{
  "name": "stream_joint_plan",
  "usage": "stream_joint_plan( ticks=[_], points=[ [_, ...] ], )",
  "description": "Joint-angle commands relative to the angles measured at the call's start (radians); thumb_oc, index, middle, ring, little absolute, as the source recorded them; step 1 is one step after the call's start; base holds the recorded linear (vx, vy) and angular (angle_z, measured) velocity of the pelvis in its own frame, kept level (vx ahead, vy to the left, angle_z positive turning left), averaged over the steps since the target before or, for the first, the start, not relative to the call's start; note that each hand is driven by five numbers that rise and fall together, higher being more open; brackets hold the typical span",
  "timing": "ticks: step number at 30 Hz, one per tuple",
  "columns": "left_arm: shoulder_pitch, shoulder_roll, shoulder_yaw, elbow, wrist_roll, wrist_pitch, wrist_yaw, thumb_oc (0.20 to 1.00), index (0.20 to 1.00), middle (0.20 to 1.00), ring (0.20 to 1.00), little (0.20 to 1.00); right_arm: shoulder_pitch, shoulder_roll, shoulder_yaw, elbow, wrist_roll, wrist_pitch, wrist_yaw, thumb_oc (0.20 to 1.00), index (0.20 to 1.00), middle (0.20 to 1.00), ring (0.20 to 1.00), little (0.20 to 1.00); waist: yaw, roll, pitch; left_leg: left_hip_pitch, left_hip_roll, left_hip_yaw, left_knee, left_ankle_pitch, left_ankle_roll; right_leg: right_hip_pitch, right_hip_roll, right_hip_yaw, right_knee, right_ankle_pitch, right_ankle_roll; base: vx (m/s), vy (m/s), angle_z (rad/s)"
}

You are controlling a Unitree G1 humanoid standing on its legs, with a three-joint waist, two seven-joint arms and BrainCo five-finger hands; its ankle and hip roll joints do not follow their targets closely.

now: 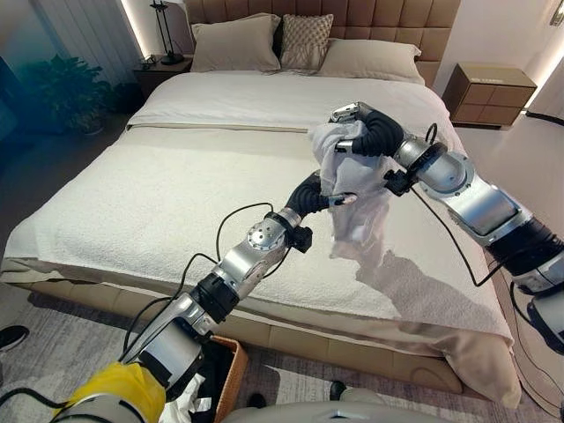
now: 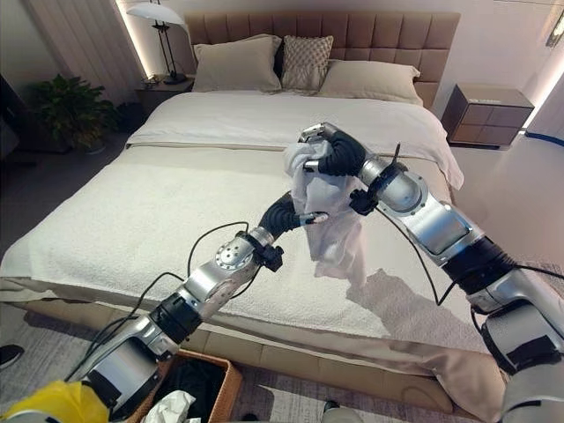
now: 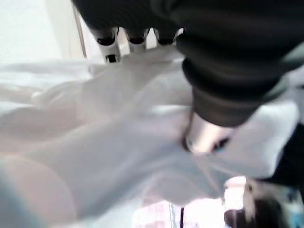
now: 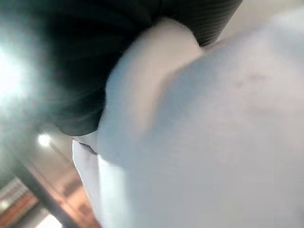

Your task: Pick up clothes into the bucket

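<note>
A white garment hangs in the air over the right part of the bed, held by my right hand. My right hand is shut on its bunched top edge. Lower down, my left hand, still mostly open, is closing on the cloth at its left side, and the left wrist view shows the thumb pressed into the white garment. The garment's lower end dangles just above the bedspread. A wicker bucket stands on the floor by the bed's near edge under my left arm, with dark and white clothes inside.
Pillows lie against the padded headboard. A nightstand stands at the right, and another with a lamp at the left beside a plant. A person's shoe is on the rug at the lower left.
</note>
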Motion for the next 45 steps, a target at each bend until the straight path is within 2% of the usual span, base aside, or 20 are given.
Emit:
stream_joint_plan(
  ticks=[1,11,17,18,19,20,24,25,30,37,39,41,42,45],
  points=[
    [-0.023,-0.097,-0.084,0.1,-0.011,0.006,0.0,0.2,0.2,0.2,0.2,0.2,-0.083,0.108,-0.13,-0.17,0.136,-0.115,-0.048,0.2,0.2,0.2,0.2,0.2,-0.003,-0.087,-0.047,-0.034,-0.038,-0.012,0.076,-0.103,0.007,0.042,-0.086,-0.046,-0.029,0.0,0.078,0.0,0.0,0.0],
    [0.061,-0.141,-0.019,0.099,-0.053,0.004,0.079,0.2,0.2,0.2,0.2,0.2,0.041,0.143,-0.218,-0.259,0.244,-0.141,-0.099,0.2,0.2,0.2,0.2,0.2,-0.008,-0.097,-0.042,-0.042,-0.036,-0.017,0.089,-0.109,0.008,0.036,-0.085,-0.055,-0.009,-0.014,0.075,0.0,0.0,0.0],
    [0.099,-0.135,0.006,0.081,-0.047,0.003,0.082,0.2,0.2,0.2,0.2,0.2,0.082,0.129,-0.276,-0.279,0.23,-0.151,-0.117,0.2,0.2,0.2,0.2,0.2,-0.011,-0.097,-0.046,-0.04,-0.038,-0.024,0.091,-0.115,0.009,0.04,-0.087,-0.06,0.003,-0.025,0.072,0.0,-0.001,0.01],
    [0.105,-0.132,0.009,0.076,-0.044,0.003,0.083,0.2,0.2,0.2,0.2,0.2,0.089,0.128,-0.286,-0.278,0.224,-0.152,-0.121,0.517,0.517,0.517,0.517,0.517,-0.011,-0.098,-0.047,-0.04,-0.038,-0.025,0.093,-0.116,0.009,0.041,-0.088,-0.06,0.004,-0.026,0.072,0.0,0.0,0.0],
    [0.114,-0.128,0.015,0.07,-0.04,0.002,0.081,0.2,0.2,0.2,0.2,0.2,0.097,0.127,-0.298,-0.277,0.213,-0.152,-0.126,0.956,0.956,0.956,0.956,0.956,-0.011,-0.097,-0.049,-0.04,-0.04,-0.026,0.094,-0.117,0.01,0.042,-0.088,-0.062,0.004,-0.027,0.072,0.0,0.0,0.0],
    [0.125,-0.121,0.024,0.058,-0.04,-0.001,0.08,0.2,0.2,0.2,0.2,0.2,0.106,0.126,-0.315,-0.274,0.197,-0.154,-0.134,1.0,1.0,1.0,1.0,1.0,-0.01,-0.096,-0.049,-0.04,-0.04,-0.026,0.094,-0.119,0.01,0.043,-0.088,-0.063,0.004,-0.028,0.072,0.0,0.0,0.0],
    [0.156,-0.09,0.05,0.009,-0.03,-0.003,0.08,0.2,0.2,0.2,0.2,0.2,0.149,0.118,-0.371,-0.267,0.125,-0.149,-0.164,1.0,1.0,1.0,1.0,1.0,-0.008,-0.096,-0.05,-0.041,-0.041,-0.029,0.097,-0.122,0.011,0.044,-0.088,-0.065,0.005,-0.03,0.071,0.0,0.0,0.0],
    [0.188,-0.059,0.088,-0.04,-0.011,-0.007,0.076,0.2,0.2,0.2,0.2,0.2,0.191,0.112,-0.425,-0.25,0.02,-0.136,-0.201,1.0,1.0,1.0,1.0,1.0,-0.006,-0.094,-0.049,-0.042,-0.041,-0.032,0.099,-0.124,0.012,0.045,-0.089,-0.066,0.003,-0.03,0.071,0.0,0.0,0.0],
    [0.276,0.004,0.156,-0.153,0.044,-0.016,0.047,0.2,0.2,0.2,0.2,0.2,0.31,0.116,-0.524,-0.182,-0.166,-0.103,-0.224,1.0,1.0,1.0,1.0,1.0,0.005,-0.094,-0.047,-0.042,-0.041,-0.036,0.097,-0.128,0.014,0.047,-0.089,-0.069,-0.003,-0.031,0.072,0.0,0.0,0.0],
    [0.402,0.087,0.254,-0.341,0.035,-0.024,0.003,0.2,0.2,0.2,0.2,0.2,0.461,0.104,-0.631,-0.011,-0.494,-0.028,-0.289,1.0,1.0,1.0,1.0,1.0,0.022,-0.095,-0.037,-0.053,-0.041,-0.049,0.092,-0.126,0.015,0.041,-0.086,-0.073,-0.006,-0.035,0.07,0.0,0.0,0.04],
    [0.421,0.107,0.272,-0.369,0.041,-0.028,-0.004,0.2,0.2,0.2,0.2,0.2,0.485,0.11,-0.651,0.016,-0.523,-0.027,-0.304,1.0,1.0,1.0,1.0,1.0,0.025,-0.094,-0.034,-0.056,-0.041,-0.053,0.092,-0.126,0.016,0.039,-0.086,-0.074,-0.005,-0.036,0.07,-0.01,0.001,0.1],
    [0.489,0.151,0.342,-0.445,0.058,-0.046,-0.019,0.2,0.2,0.2,0.2,0.2,0.571,0.169,-0.698,0.081,-0.545,-0.028,-0.328,1.0,1.0,1.0,1.0,1.0,0.031,-0.092,-0.02,-0.067,-0.046,-0.059,0.098,-0.127,0.018,0.028,-0.086,-0.076,0.003,-0.036,0.069,-0.01,0.003,0.02],
    [0.49,0.152,0.342,-0.446,0.058,-0.045,-0.019,0.2,0.2,0.2,0.2,0.2,0.572,0.169,-0.698,0.081,-0.546,-0.028,-0.328,1.0,1.0,1.0,1.0,1.0,0.031,-0.092,-0.02,-0.068,-0.046,-0.059,0.098,-0.127,0.018,0.027,-0.086,-0.076,0.003,-0.036,0.069,-0.03,0.006,-0.01],
    [0.602,0.2,0.484,-0.558,0.075,-0.083,-0.026,0.2,0.2,0.2,0.2,0.2,0.705,0.263,-0.731,0.169,-0.519,-0.037,-0.305,1.0,1.0,1.0,1.0,1.0,0.043,-0.09,0.009,-0.095,-0.055,-0.069,0.123,-0.131,0.02,0.007,-0.089,-0.077,0.02,-0.039,0.065,-0.04,0.008,-0.01]
  ],
)
